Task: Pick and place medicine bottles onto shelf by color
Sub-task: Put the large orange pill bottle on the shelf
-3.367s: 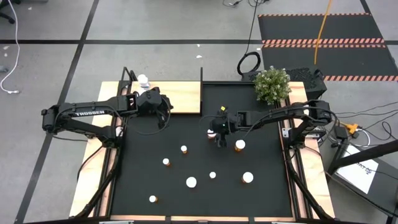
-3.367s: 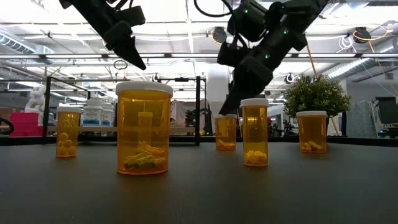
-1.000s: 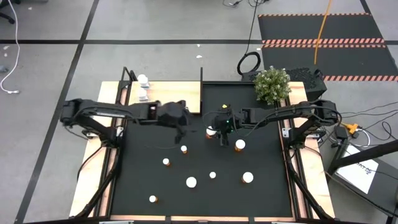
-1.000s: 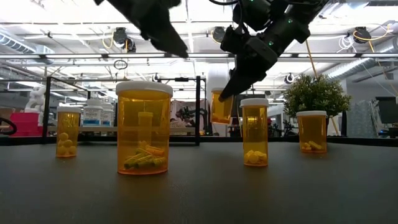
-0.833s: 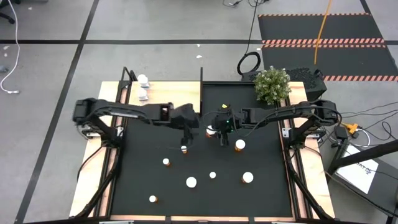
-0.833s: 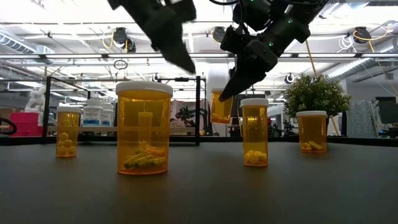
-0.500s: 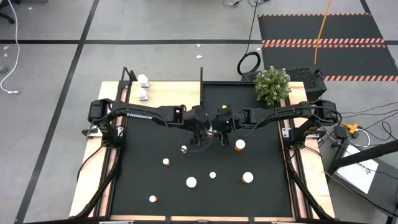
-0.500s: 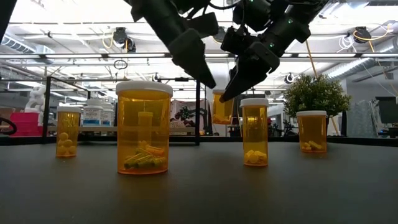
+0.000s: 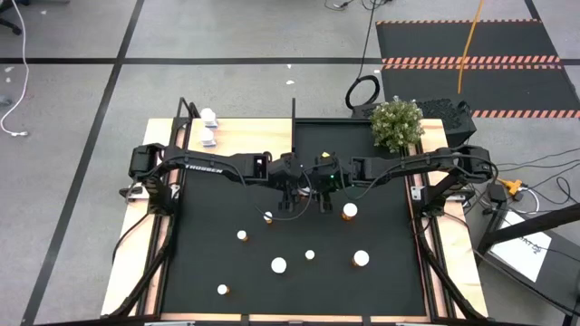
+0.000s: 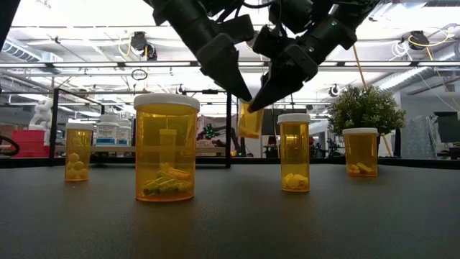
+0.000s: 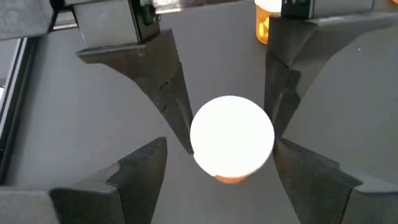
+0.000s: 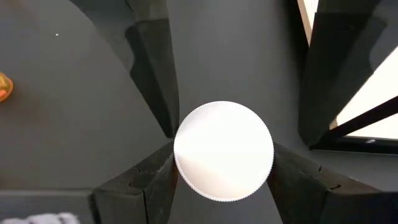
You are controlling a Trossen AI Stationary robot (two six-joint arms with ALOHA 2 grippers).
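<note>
A small orange medicine bottle (image 10: 251, 122) with a white cap (image 12: 224, 149) hangs tilted above the black mat (image 9: 381, 281), near the mat's middle. My right gripper (image 12: 224, 158) is shut on it, reaching in from the table's right. My left gripper (image 11: 221, 146) has come in from the left and stands open, one finger on each side of the same cap (image 11: 230, 134). Several more orange bottles stand on the mat, such as one at the front (image 10: 166, 147). Two white bottles (image 9: 209, 127) stand on the light-wood shelf (image 9: 258, 140) at the far left. My right gripper pinches the bottle's white cap by its rim (image 12: 177, 163) between its two fingers. The fingers slant down at it from the table's right. The bottle hangs below the fingertips, tilted, its orange body (image 10: 249, 128) clear of the mat.
A potted plant (image 9: 397, 122) stands at the mat's far right corner. Thin black posts (image 9: 294, 113) rise at the shelf's edges. Loose bottles (image 9: 349, 211) (image 9: 267, 216) stand just nearer than the two grippers.
My left gripper has gone down and toward the table's right to the held bottle, and its open fingers now flank the cap; it then kept still. The bottle in my right gripper has tipped from nearly upright to tilted, and is now clear of the mat.
</note>
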